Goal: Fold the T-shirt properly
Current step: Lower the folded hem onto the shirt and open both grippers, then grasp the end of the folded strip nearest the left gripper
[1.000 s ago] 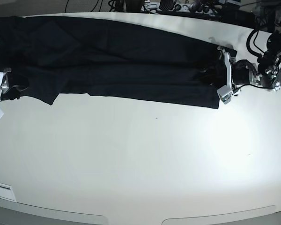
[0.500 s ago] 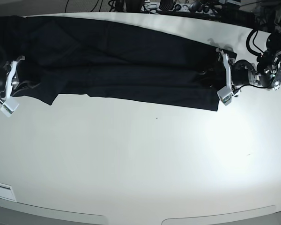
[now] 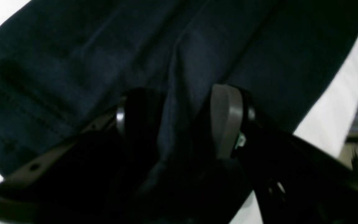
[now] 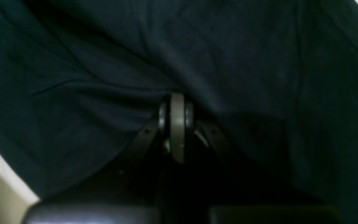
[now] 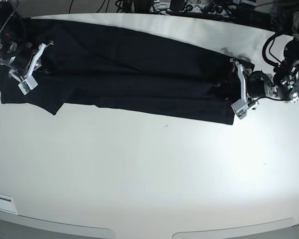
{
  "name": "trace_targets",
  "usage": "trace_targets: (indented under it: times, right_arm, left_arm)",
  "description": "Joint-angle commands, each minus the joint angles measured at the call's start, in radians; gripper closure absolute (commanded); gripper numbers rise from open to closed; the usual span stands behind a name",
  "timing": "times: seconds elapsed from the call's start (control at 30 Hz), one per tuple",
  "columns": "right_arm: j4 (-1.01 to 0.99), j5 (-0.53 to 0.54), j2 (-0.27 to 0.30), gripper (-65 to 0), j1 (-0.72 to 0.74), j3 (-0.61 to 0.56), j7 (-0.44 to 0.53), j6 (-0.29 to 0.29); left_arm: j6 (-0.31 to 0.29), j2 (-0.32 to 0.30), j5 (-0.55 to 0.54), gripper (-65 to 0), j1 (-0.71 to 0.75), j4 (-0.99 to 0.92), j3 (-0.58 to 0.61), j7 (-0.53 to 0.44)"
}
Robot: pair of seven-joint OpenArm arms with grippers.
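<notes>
The black T-shirt [image 5: 129,69] lies as a long flat strip across the far half of the white table [image 5: 149,169]. At its right end my left gripper [image 5: 239,87] stands open. The left wrist view shows a raised ridge of T-shirt [image 3: 104,46] running between the spread fingers [image 3: 227,121] of the left gripper [image 3: 172,124]. Over the shirt's left end sits my right gripper [image 5: 34,64]. In the right wrist view the right gripper [image 4: 177,102] has its pads pressed together, and creases in the T-shirt [image 4: 104,62] converge on its tips.
Cables and dark equipment [image 5: 189,7] crowd the table's far edge. A white strip [image 5: 0,201] sits at the front left corner. Bare tabletop [image 3: 337,109] shows beside the shirt's right end, and the table edge [image 4: 8,177] runs close by its left end.
My right gripper moved from the table's left edge down and inward onto the shirt's left end and shut there. The left gripper stayed nearly still and open.
</notes>
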Motion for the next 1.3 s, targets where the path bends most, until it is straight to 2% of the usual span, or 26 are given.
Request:
trace_targets:
  times: [0.0,0.07,0.1,0.2,0.3,0.47,0.6,0.67,0.73,0.83,0.9,1.0,1.17,1.27]
  right_arm:
    - [0.006,-0.035,0.002,0.0,0.000,0.005,0.003,0.001]
    - [0.006,-0.097,-0.017,0.0,0.000,0.005,0.038,0.001]
    - [0.006,-0.132,-0.024,0.0,0.000,0.005,0.057,-0.017]
    - [0.006,-0.216,-0.031,0.0,0.000,0.005,0.107,-0.125]
    - [0.006,-0.276,-0.030,0.0,0.000,0.005,0.108,-0.222]
    - [0.006,-0.371,-0.031,0.0,0.000,0.005,0.151,-0.343]
    - [0.006,-0.407,-0.031,0.0,0.002,0.005,0.168,-0.403]
    - [0.006,-0.419,-0.031,0.0,0.011,0.005,0.169,-0.404]
    - [0.006,-0.419,-0.030,0.0,0.026,0.005,0.167,-0.402]
    - [0.006,-0.419,-0.030,0.0,0.050,0.005,0.153,-0.402]
    - [0.006,-0.418,-0.030,0.0,0.058,0.005,0.147,-0.397]
    - [0.006,-0.418,-0.030,0.0,0.058,0.005,0.142,-0.380]
    - [0.006,-0.418,-0.029,0.0,0.064,0.005,0.132,-0.379]
    - [0.006,-0.419,-0.029,0.0,0.063,0.005,0.132,-0.375]
  left_arm:
    - [0.015,-0.020,-0.004,-34.7,-0.029,0.004,-0.008,0.009]
    - [0.027,-0.020,-0.005,-34.7,-0.053,0.004,-0.008,0.010]
    - [0.028,-0.020,-0.005,-34.7,-0.063,0.004,-0.008,0.010]
    - [0.030,-0.020,-0.011,-34.7,-0.091,0.004,-0.008,0.010]
    - [0.030,-0.020,-0.029,-34.7,-0.103,0.004,-0.008,0.011]
    - [0.026,-0.020,-0.065,-34.7,-0.115,0.004,-0.008,0.015]
    - [0.027,-0.020,-0.064,-34.7,-0.138,0.004,-0.010,0.021]
    - [0.035,-0.019,-0.066,-34.7,-0.144,0.005,-0.021,0.021]
    - [0.067,-0.019,-0.070,-34.7,-0.143,0.004,-0.045,0.021]
    - [0.220,-0.007,-0.054,-34.7,-0.137,0.004,-0.099,0.027]
    - [0.275,0.013,-0.037,-34.7,-0.115,0.004,-0.150,0.037]
    - [0.280,0.048,-0.077,-34.7,-0.083,-0.007,-0.187,0.067]
    - [0.275,0.114,-0.079,-34.8,-0.053,-0.013,-0.186,0.120]
    - [0.315,0.142,-0.039,-34.8,-0.048,-0.018,-0.186,0.122]
